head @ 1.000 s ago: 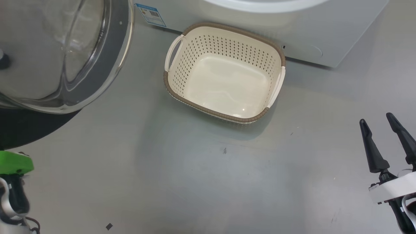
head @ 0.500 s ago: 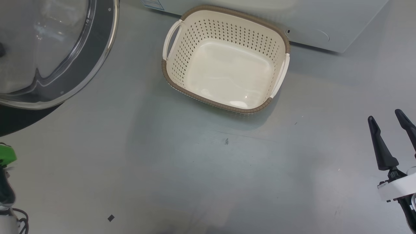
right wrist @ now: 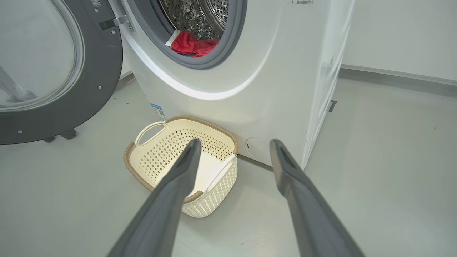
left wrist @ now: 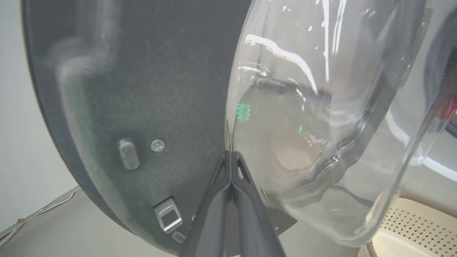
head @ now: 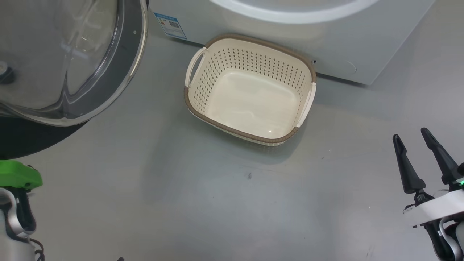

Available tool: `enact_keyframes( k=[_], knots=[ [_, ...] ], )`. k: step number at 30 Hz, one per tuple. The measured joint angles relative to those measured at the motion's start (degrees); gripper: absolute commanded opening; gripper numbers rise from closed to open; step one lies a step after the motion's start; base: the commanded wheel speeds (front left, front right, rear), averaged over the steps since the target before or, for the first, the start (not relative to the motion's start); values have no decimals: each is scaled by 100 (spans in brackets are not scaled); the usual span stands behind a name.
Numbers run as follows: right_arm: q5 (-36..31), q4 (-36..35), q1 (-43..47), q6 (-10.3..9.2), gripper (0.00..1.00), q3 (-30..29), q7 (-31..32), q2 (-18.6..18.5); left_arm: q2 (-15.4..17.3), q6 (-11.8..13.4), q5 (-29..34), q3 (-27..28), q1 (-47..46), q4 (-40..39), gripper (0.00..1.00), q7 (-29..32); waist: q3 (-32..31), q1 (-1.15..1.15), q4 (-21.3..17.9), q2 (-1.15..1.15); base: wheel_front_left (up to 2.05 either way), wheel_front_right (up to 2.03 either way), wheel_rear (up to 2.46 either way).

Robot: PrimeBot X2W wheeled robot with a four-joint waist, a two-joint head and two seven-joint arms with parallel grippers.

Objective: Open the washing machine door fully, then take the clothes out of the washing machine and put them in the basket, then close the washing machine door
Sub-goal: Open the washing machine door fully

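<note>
While the washing machine door [right wrist: 100,71] stands swung open to one side of the washing machine [right wrist: 271,71], I have my left pincer [left wrist: 231,154] shut tight. Its two fingers [left wrist: 214,214] are pressed together with nothing between them, tips at the seam where the door's dark inner frame meets the glass bowl [left wrist: 303,107]. I cannot tell if they touch it. My right pincer [head: 410,133] hangs wide and empty over the floor [head: 181,203], well apart from the basket [head: 253,58]. That basket sits on the floor just beside the machine's front panel, its cream bottom showing whole. Red clothes [right wrist: 191,44] lie at the mouth of the drum [right wrist: 200,14], against the grey seal [right wrist: 214,62].
</note>
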Motion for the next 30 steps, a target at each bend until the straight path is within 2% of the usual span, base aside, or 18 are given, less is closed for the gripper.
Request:
enact_keyframes(
  k=[5, 21, 30],
  knots=[
    [38, 154, -7, 0, 100, 52, -8, 148, 8, -15, 192, -270, 85, 14, 0, 0, -295, 0, -43, 0, 0, 0, 0],
    [90, 588, -87, -2, 100, 129, -49, 594, -149, -313, 417, -939, 550, -123, 0, 27, -1277, -1, -297, 0, 0, 0, 0],
    [147, 742, -62, -100, 100, 11, -57, 787, -254, -514, 566, -1293, 930, -363, 0, 25, -1805, -1, -581, 0, 0, 0, 0]
  ],
)
